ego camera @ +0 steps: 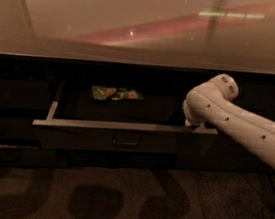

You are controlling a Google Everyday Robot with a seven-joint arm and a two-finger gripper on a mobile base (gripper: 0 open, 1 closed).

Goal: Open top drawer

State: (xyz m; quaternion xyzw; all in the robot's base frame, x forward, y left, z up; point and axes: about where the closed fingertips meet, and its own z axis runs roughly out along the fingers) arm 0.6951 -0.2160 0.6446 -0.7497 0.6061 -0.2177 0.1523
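The top drawer stood partly pulled out from the dark cabinet, directly under the glossy bench. Its pale upper edge ran as a long strip across the opening, and its small pull handle sat at the middle of the drawer front. Inside the drawer, toward the back and left of centre, lay some green and yellow packets. The gripper was at the drawer's right end, down against the top edge of the front. It was largely hidden by the wrist, so whether it was open or closed could not be told. The white arm reached in from the right of the drawer.
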